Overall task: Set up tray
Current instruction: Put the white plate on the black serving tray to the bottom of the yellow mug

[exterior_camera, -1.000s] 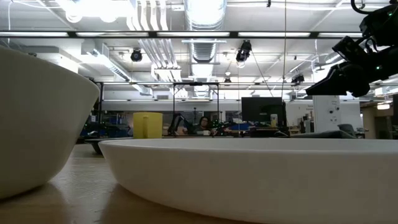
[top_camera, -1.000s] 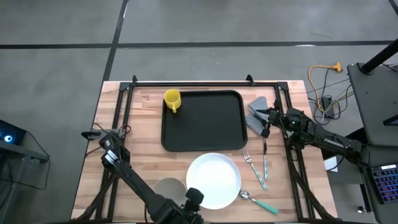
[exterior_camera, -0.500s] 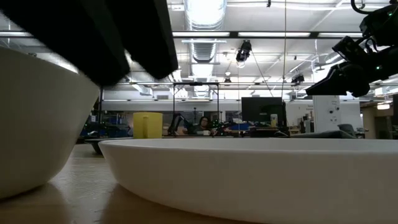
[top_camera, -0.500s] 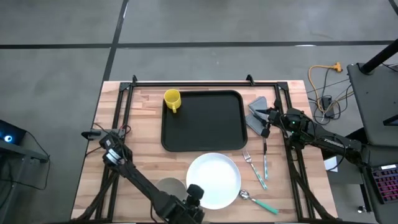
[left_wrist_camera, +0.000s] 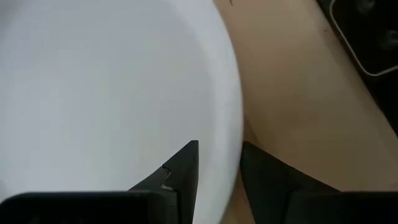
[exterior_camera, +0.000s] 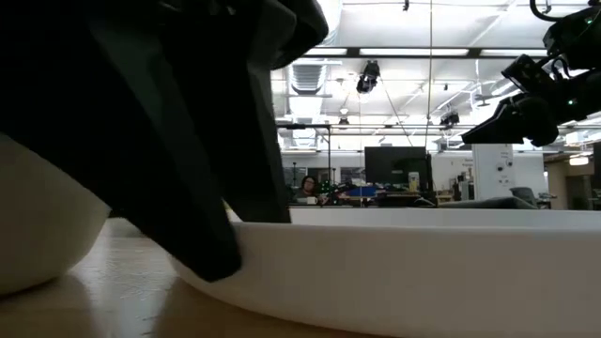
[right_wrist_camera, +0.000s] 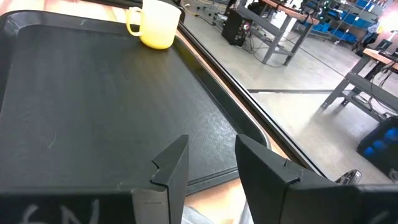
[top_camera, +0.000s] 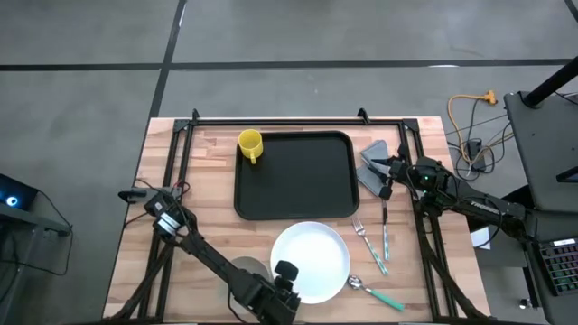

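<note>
Two grippers near the tray (top_camera: 298,181), which lies mid-table. Left gripper (left_wrist_camera: 217,149) just off its near edge, parted astride the white plate (top_camera: 318,255) rim, likely to lift it aboard. Right gripper (right_wrist_camera: 211,146) beside its right edge, parted on nothing, waiting. Yellow mug (top_camera: 250,144) at its far-left corner.

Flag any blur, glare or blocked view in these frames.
Low view: the left arm, close and dark, blocks the picture's left half. Left wrist view: the white plate is a soft, featureless white. Right wrist view: the tray is sharp, without glare.
</note>
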Robot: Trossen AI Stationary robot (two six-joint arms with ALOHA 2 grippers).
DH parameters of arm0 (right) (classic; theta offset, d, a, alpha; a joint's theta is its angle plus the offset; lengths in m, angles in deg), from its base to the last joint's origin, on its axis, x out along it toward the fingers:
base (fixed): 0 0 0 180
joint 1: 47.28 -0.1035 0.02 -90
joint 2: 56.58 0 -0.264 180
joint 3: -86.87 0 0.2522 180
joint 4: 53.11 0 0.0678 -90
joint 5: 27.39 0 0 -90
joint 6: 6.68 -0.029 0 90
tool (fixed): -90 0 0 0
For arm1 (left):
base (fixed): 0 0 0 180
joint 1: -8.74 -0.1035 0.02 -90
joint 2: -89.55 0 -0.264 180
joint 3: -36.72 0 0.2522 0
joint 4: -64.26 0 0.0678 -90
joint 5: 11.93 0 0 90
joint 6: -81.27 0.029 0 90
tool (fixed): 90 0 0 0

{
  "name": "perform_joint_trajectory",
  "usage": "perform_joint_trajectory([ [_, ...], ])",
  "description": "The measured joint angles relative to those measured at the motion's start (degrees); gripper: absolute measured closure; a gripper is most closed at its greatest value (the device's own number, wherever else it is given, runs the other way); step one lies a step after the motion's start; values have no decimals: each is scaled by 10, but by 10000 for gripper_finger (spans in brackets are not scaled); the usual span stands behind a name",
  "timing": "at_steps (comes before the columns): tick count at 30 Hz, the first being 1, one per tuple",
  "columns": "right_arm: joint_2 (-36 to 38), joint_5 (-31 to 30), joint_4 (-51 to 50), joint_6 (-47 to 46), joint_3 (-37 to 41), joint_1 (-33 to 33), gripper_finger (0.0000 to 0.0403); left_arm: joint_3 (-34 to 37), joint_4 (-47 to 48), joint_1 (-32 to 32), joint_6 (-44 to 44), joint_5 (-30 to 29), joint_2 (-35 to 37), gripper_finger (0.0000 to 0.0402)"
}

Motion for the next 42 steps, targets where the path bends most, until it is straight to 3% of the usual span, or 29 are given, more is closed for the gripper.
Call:
perform_joint_trajectory([
  [10, 0, 0, 0, 0, 0, 0, 280, 3, -1, -1, 1, 0, 0, 311],
  [19, 0, 0, 0, 0, 0, 0, 280, 5, 1, -4, 15, 3, 0, 394],
  [42, 0, 0, 0, 0, 0, 0, 280, -92, 70, 5, 49, 9, 7, 401],
])
